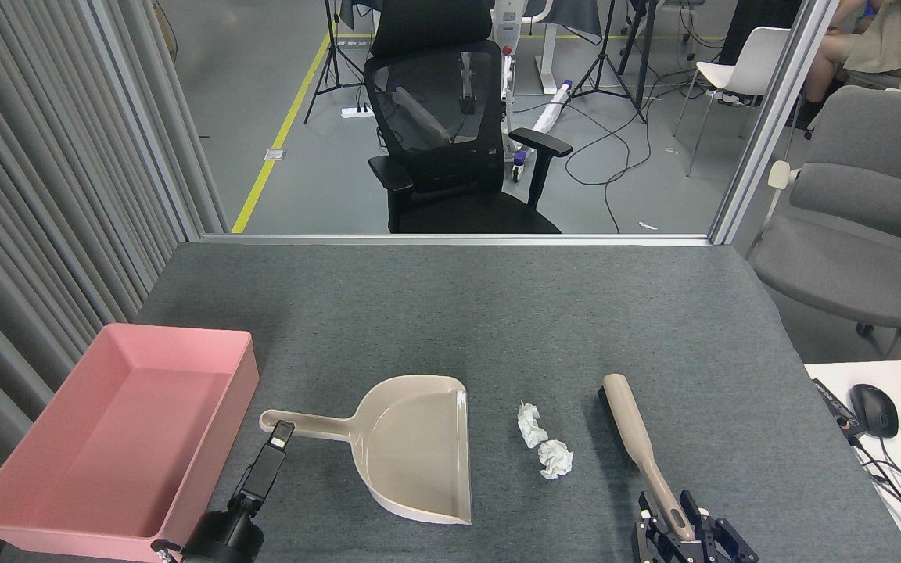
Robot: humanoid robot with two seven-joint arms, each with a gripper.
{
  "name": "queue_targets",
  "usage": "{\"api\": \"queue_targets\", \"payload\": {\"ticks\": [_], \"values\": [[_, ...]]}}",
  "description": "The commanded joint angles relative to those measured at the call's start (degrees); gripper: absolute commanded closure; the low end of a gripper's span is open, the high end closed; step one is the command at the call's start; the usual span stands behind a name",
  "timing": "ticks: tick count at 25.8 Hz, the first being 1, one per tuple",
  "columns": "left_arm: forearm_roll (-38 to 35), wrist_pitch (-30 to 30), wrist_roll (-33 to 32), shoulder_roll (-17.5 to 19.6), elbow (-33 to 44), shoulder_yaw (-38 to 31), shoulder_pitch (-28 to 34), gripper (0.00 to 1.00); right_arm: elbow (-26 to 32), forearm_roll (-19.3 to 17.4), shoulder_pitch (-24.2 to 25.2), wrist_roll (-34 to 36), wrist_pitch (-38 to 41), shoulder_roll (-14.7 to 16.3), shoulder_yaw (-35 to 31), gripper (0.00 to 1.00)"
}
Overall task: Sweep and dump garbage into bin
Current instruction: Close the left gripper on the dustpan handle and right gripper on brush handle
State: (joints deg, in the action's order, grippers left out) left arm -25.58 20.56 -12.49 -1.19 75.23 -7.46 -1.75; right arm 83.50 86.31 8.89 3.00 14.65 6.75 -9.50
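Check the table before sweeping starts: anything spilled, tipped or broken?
Only the two tissue wads lie loose, between the dustpan and the brush. The pink bin sits upright and empty; nothing looks damaged.

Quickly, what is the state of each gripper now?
Left gripper: open, seen end-on beside the beige plastic dustpan handle.
Right gripper: partly open, closing on the beige brush handle.
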Motion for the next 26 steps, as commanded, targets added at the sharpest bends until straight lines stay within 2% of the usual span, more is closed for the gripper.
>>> {"api": "queue_targets", "payload": {"ticks": [1, 3, 6, 8, 12, 14, 16, 19, 21, 23, 25, 26], "values": [[0.0, 0.01, 0.01, 0.05, 0.0, -0.01, -0.01, 0.01, 0.0, 0.0, 0.16, -0.19, -0.06, 0.02, 0.19, 0.36], [0.0, 0.01, 0.01, 0.05, 0.0, -0.01, -0.01, 0.01, 0.0, 0.0, 0.25, -0.19, -0.06, 0.02, 0.19, 0.37], [0.0, 0.01, 0.01, 0.05, 0.0, 0.08, -0.01, 0.01, 0.0, 0.0, 0.25, -0.19, -0.06, 0.1, 0.19, 0.49], [0.0, 0.01, 0.01, 0.05, 0.0, -0.01, -0.01, 0.01, 0.0, 0.0, 0.25, -0.19, 0.03, 0.1, 0.19, 0.54], [0.0, 0.01, 0.01, 0.14, 0.0, -0.01, -0.01, 0.01, 0.0, 0.0, 0.25, -0.19, 0.03, 0.19, 0.19, 0.55], [0.0, 0.01, 0.01, 0.14, 0.0, -0.01, -0.01, 0.01, 0.0, 0.0, 0.25, -0.1, 0.03, 0.19, 0.19, 0.6], [0.0, 0.01, 0.01, 0.14, 0.09, -0.01, -0.01, 0.01, 0.0, 0.0, 0.42, 0.08, 0.2, 0.28, 0.19, 0.71], [0.0, 0.18, 0.01, 0.14, 0.09, -0.01, -0.01, 0.01, 0.0, 0.0, 0.42, 0.25, 0.12, 0.19, 0.27, 0.74], [0.0, 0.18, 0.01, 0.14, 0.09, -0.01, -0.01, 0.01, 0.0, 0.0, 0.51, 0.6, 0.2, 0.19, 0.19, 0.82], [0.0, 0.18, 0.01, 0.14, 0.09, -0.01, -0.01, 0.01, 0.0, 0.0, 0.51, 1.04, 0.2, 0.19, 0.19, 0.85], [0.09, 0.18, -0.08, 0.05, 0.0, 0.08, 0.08, 0.01, 0.0, 0.0, 0.6, 1.48, 0.2, 0.28, 0.19, 0.94], [0.09, 0.18, -0.08, 0.05, -0.08, 0.08, 0.08, 0.01, 0.0, 0.0, 0.6, 1.92, 0.29, 0.46, 0.19, 0.95]]}}
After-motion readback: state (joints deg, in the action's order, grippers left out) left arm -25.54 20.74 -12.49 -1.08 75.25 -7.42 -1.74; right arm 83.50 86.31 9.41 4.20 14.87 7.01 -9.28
